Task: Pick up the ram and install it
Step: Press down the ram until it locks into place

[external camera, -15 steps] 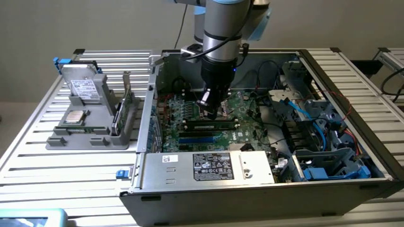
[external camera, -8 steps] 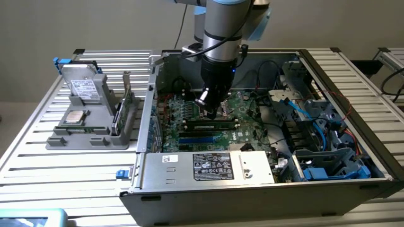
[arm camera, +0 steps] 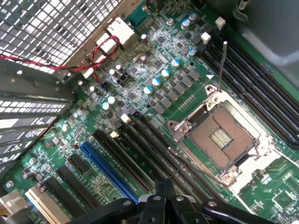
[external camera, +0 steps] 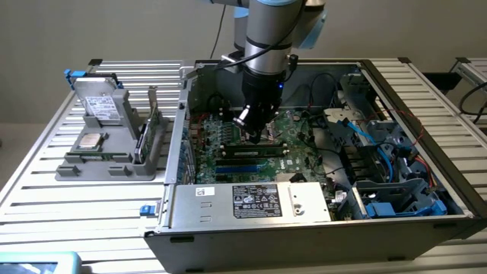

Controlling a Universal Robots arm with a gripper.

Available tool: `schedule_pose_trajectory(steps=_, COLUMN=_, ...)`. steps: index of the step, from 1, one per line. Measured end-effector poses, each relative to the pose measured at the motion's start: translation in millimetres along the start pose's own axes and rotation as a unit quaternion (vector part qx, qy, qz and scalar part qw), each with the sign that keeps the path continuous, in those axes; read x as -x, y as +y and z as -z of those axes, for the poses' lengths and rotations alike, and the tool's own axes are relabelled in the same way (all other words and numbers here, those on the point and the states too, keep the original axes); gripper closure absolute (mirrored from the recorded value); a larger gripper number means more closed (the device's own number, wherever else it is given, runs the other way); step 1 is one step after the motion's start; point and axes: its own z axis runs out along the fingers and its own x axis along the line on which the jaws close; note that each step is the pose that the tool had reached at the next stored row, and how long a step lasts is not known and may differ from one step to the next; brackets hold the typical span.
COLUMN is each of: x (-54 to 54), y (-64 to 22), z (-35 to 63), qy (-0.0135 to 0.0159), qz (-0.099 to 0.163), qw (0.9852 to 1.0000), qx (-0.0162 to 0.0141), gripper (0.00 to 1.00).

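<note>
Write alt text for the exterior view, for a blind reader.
A robot arm reaches down into an open computer case, its shut hand close over a green ram stick at the memory slots. A grey holder with parts stands on the exterior view's left.

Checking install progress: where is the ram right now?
In the exterior view, the ram sits lengthwise at the memory slots on the motherboard, inside the computer case, directly under the tool.
</note>
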Motion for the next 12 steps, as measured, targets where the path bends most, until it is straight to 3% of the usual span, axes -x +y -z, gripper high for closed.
schedule_pose_trajectory(steps=2, x=0.0, y=0.0, z=0.1, qy=-0.0007, qz=-0.009, qw=1.0000, qx=-0.0006, gripper=0.89)
schedule_pose_trajectory(steps=5, x=-0.1, y=0.0, z=0.1, qy=-0.0019, qz=-0.020, qw=0.9998, qx=-0.0048, gripper=0.89)
schedule_pose_trajectory(steps=9, x=0.0, y=0.0, z=0.1, qy=0.0031, qz=-0.031, qw=0.9994, qx=-0.0154, gripper=0.89)
schedule_pose_trajectory(steps=12, x=-0.1, y=-0.1, z=0.2, qy=0.0041, qz=-0.044, qw=0.9989, qx=-0.0180, gripper=0.89)
